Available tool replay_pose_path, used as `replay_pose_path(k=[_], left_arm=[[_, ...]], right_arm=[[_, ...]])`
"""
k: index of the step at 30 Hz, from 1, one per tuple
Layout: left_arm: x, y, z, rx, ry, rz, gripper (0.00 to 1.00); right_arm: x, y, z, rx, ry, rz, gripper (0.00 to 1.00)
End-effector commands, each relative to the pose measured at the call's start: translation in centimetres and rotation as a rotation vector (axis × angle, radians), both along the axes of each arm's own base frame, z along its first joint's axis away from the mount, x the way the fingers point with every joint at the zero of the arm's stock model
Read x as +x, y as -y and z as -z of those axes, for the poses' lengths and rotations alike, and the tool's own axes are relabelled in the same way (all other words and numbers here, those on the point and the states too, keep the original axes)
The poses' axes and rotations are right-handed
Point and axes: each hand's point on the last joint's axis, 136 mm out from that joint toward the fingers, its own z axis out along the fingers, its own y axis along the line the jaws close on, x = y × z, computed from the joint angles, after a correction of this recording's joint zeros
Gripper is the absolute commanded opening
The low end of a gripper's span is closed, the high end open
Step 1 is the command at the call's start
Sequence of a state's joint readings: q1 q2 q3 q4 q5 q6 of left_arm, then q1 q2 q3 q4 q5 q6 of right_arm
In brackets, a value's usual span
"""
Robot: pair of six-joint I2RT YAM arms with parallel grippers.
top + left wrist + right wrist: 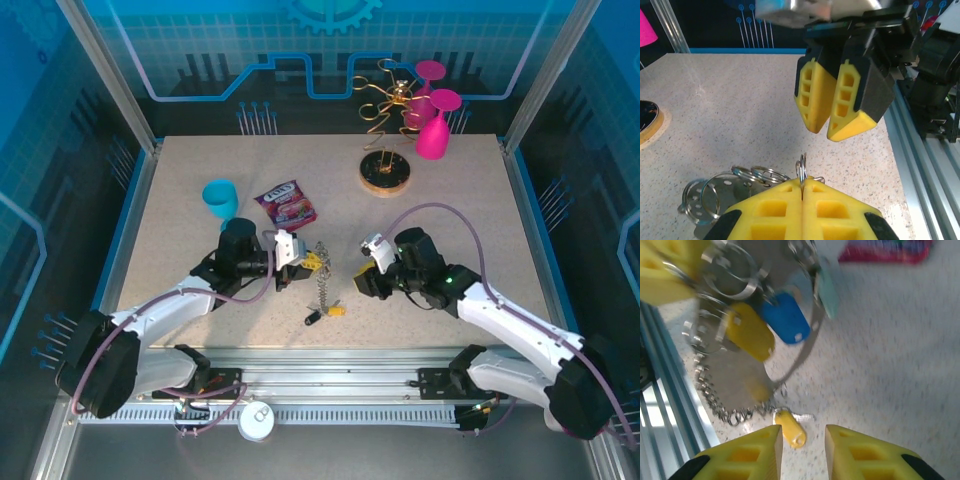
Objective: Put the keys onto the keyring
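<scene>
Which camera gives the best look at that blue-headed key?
The right wrist view: the blue-headed key hangs large and close beside a yellow-headed key, slightly blurred. From the top view the bunch's chain is plain, the blue head too small to pick out. The left wrist view catches the bunch's silver rings.

Two grippers work over one worktop (pixel 470 200): the left gripper (pixel 802 200) and the right gripper (pixel 802 450). There is one keyring (pixel 807 347) with one chain (pixel 710 397). Five keys can be counted: one large yellow-headed key (pixel 747 332), one small yellow-headed key (pixel 790 427), one black-headed key, one blue-headed key (pixel 786 317) and one blurred pale green-headed key (pixel 826 287). At least three silver split rings (pixel 710 197) lie together. Further back stand two magenta wine glasses (pixel 435 130), one teal cup (pixel 220 195), one snack packet (pixel 286 205) and one gold wire stand (pixel 385 172).
</scene>
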State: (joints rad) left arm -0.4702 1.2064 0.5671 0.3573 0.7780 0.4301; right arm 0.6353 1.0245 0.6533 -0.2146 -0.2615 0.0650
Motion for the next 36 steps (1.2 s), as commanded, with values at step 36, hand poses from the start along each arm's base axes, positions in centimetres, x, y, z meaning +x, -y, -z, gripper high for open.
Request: replay_pose_path(k=[36], left_arm=[[-1.3,0.8,-3.8,-0.139,0.028,0.143,0.00]], right_arm=[[-1.8,-5.5,-1.4,0.068,0.315,-0.368,0.42]])
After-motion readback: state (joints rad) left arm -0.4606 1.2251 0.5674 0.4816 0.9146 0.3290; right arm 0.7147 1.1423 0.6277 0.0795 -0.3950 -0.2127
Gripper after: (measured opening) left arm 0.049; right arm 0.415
